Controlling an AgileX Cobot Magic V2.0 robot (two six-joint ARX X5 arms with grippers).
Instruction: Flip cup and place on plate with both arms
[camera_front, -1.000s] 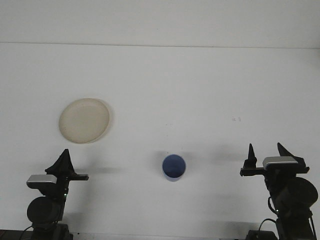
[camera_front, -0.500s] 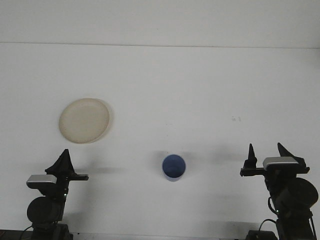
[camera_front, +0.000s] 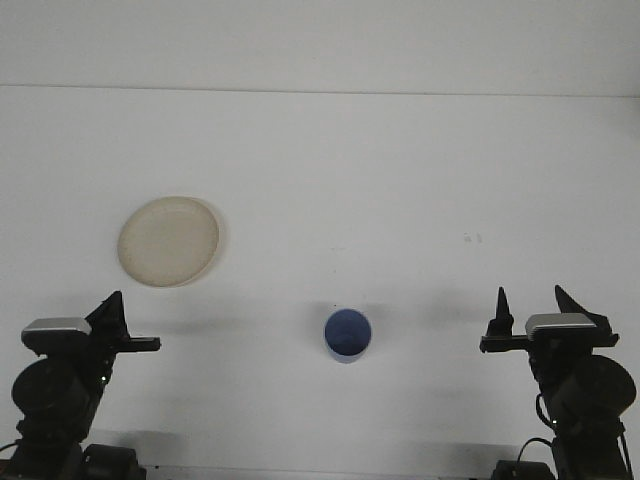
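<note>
At the near edge, low in the front view, the two arms sit at opposite corners of the white surface (camera_front: 400, 180). The left gripper (camera_front: 112, 318) is at the bottom left corner, its dark fingers pointing up and toward the far side; from this angle they overlap into one dark wedge, so I cannot tell whether its jaws are spread or pressed together. The right gripper (camera_front: 530, 305) is at the bottom right corner, and its jaws stand spread, two separate black tips pointing away with bare white surface showing between them. Neither gripper holds anything, and both are well apart from the objects.

A little farther in, between the two arms and slightly right of centre, the blue cup (camera_front: 347, 335) stands on the surface. A round blue face is turned to the camera; whether it is the open mouth or the base I cannot tell.

Farther still, on the left side, the cream plate (camera_front: 168, 241) lies flat on the surface, well apart from the cup and beyond the left gripper.
</note>
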